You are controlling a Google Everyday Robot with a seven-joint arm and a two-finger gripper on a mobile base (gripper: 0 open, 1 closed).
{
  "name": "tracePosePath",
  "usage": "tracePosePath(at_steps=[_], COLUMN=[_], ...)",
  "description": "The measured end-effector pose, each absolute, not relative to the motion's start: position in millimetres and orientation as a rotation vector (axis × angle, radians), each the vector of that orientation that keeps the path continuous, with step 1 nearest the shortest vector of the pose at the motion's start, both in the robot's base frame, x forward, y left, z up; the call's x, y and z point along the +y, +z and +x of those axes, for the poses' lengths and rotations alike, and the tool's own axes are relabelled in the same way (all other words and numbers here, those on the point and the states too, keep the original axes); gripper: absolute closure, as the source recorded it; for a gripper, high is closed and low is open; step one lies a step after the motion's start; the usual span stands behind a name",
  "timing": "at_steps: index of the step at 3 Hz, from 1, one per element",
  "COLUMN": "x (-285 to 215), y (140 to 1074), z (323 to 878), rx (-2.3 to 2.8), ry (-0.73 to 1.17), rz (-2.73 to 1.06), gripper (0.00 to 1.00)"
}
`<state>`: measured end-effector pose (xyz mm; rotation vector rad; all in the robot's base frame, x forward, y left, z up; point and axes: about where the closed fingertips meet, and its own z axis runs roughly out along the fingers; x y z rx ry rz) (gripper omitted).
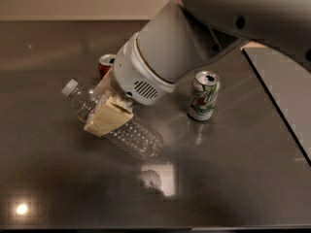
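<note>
One camera looks steeply down on the desk (233, 188) from close above, the arm (194, 42) filling the upper right. The gripper (106, 116), clamped on the bottle (138, 139), sits left of centre.

Over the glossy table (233, 178), matt pads (109, 118) of the tool (100, 106) clasp a clear ribbed plastic bottle (138, 137) near a metal can (203, 97).

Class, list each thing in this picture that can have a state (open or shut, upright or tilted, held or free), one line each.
gripper: shut on the plastic bottle, over the table, left of centre.
plastic bottle: clamped, tilted, white cap on, looks empty.
green-and-white can: upright, free, right of the gripper.
red can: upright, partly hidden behind the gripper.
</note>
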<state>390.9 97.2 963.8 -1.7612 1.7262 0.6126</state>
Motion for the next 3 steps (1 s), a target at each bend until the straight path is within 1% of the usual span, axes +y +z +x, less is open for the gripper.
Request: tracePosePath(at_steps=[1, 3], x=[97.2, 93.2], y=[967.7, 971.5], z=[395.3, 404.6], rx=[1.600, 1.366], ry=[0.720, 0.872], rz=[-1.686, -1.532], gripper=[1.00, 1.00])
